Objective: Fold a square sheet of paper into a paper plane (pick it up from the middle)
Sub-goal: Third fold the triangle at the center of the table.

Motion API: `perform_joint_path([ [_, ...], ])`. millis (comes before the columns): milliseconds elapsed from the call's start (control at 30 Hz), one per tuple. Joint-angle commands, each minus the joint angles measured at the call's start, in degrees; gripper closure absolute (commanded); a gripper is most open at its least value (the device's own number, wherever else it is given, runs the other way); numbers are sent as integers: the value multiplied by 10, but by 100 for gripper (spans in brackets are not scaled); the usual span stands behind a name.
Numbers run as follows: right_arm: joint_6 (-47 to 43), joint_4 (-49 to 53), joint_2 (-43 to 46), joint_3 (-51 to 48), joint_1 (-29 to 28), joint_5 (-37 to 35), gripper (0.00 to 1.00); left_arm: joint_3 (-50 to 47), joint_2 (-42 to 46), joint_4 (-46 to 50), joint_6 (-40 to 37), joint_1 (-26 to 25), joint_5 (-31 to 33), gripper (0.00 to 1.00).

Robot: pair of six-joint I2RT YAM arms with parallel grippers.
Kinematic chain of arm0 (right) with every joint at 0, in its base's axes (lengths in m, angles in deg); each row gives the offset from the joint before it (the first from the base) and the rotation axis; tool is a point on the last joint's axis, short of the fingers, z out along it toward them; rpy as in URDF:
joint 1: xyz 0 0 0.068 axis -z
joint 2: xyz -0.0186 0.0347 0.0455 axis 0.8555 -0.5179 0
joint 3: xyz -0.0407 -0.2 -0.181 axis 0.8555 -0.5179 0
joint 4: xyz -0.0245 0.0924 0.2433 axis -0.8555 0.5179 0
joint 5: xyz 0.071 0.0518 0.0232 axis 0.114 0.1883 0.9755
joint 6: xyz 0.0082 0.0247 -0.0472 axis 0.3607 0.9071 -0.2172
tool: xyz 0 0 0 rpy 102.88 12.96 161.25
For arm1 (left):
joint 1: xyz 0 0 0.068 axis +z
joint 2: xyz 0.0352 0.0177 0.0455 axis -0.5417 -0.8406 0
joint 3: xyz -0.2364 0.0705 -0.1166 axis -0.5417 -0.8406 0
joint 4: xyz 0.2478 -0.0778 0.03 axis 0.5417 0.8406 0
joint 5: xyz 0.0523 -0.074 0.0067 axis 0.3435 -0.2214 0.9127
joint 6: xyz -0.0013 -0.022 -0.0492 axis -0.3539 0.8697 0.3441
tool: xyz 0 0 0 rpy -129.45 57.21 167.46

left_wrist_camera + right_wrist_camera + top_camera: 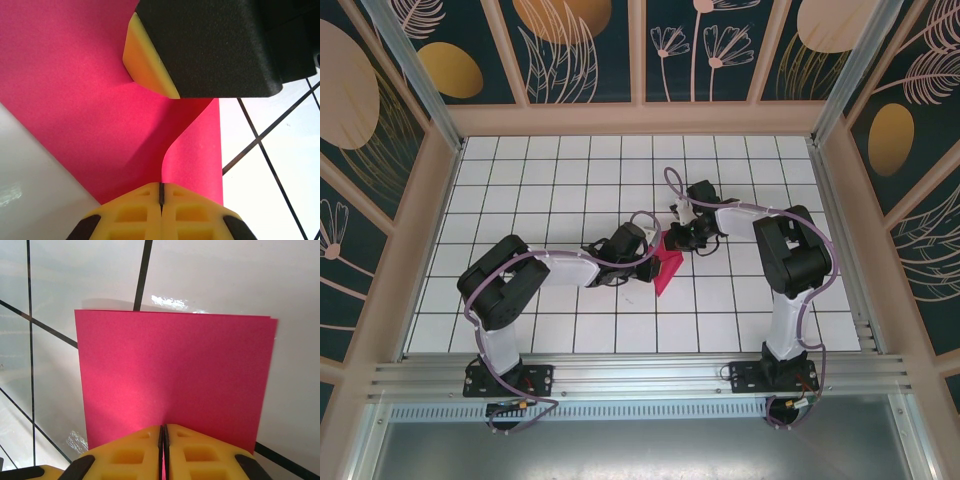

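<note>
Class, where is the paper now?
In the top view the paper is at the middle of the table, pinched by the left gripper on its left, with the right gripper beyond it.

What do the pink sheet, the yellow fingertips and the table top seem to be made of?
The pink sheet looks like thin matte paper: it curls softly. The yellow fingertips are probably moulded plastic or rubber, matte, with hollow cells. The table top is a glossy white surface, perhaps laminate: it reflects light.
</note>
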Motion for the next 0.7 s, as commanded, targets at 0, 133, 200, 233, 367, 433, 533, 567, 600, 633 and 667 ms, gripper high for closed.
perform_joint_path([
  [0,4,3,-6,0,-6,13,88,-5,9,-8,-15,4,9,94],
  [133,4,3,-5,0,-6,13,87,-8,5,-9,-13,4,8,94],
  [200,4,2,-4,0,-6,15,87,-10,2,-15,-10,4,6,93],
  [233,5,1,-4,0,-6,17,87,-10,1,-17,-10,4,6,94],
  [367,8,-1,-2,1,-6,21,86,-10,-4,-13,-11,4,9,93],
  [433,10,-1,-1,3,-6,18,86,-15,-3,-14,-10,4,11,93],
  [533,12,-2,1,4,-6,19,86,-20,-5,-15,-11,4,12,93],
  [567,14,-3,2,4,-7,20,86,-20,-7,-13,-13,4,10,93],
  [600,17,-6,3,4,-6,20,85,-19,-9,-11,-13,4,12,93],
  [633,22,-8,7,2,-4,20,84,-19,-8,-11,-14,4,15,93],
  [667,27,-14,13,1,-3,22,84,-21,-9,-14,-14,4,15,93],
])
